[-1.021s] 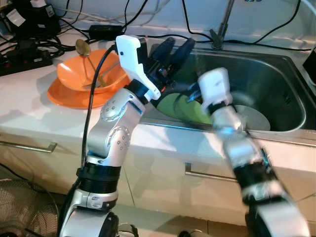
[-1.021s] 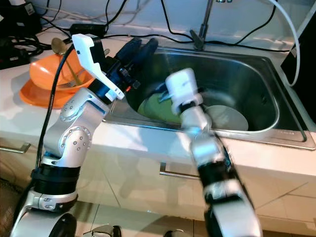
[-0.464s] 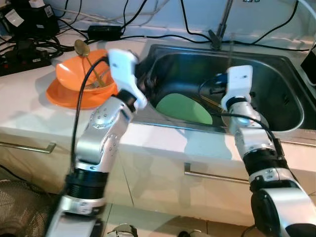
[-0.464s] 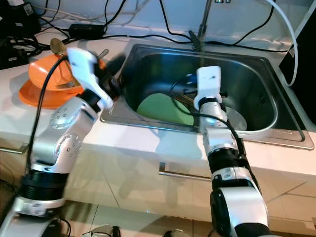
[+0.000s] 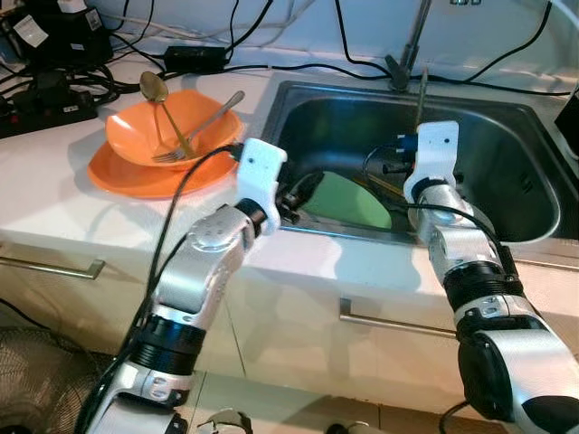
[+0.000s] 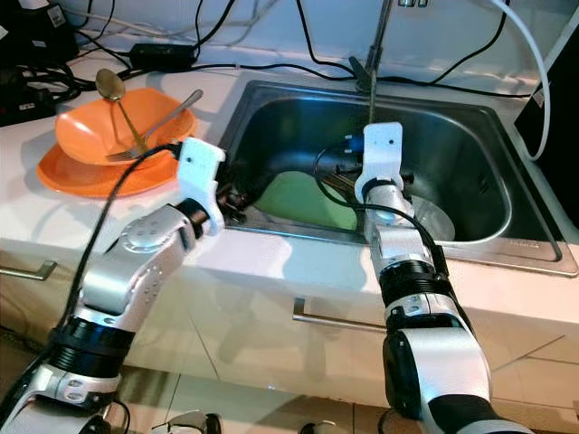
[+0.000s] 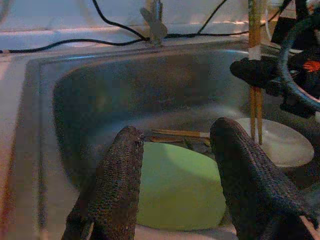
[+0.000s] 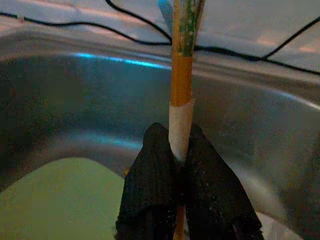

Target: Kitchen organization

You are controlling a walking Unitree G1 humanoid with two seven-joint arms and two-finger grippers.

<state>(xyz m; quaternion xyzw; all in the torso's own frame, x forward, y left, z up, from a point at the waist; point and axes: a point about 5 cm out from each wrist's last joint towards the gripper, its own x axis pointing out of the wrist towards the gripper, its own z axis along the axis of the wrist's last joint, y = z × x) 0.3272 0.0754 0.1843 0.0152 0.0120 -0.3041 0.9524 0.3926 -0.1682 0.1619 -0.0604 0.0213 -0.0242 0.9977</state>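
A steel sink [image 5: 507,122] holds a green plate [image 5: 348,201] leaning at its near left and a white plate [image 6: 430,217] flat on the bottom. My right gripper [image 8: 175,165] is inside the sink, shut on a pair of chopsticks [image 5: 421,95] that stand upright. My left gripper [image 7: 177,131] is open at the sink's near-left rim, its fingers [image 5: 303,188] pointing at the green plate and holding nothing. More chopsticks [image 7: 175,134] lie on the sink bottom behind the green plate.
On the counter to the left, an orange bowl [image 5: 172,136] sits on an orange plate [image 5: 127,181] with a spoon [image 5: 154,86] and a fork [image 5: 208,122] in it. Cables and a power strip [image 5: 50,99] run along the back. The faucet base [image 5: 398,68] stands behind the sink.
My left arm came down from above the sink's left edge to the near rim. My right arm swung into the sink and now holds the chopsticks upright, steady over the last half second.
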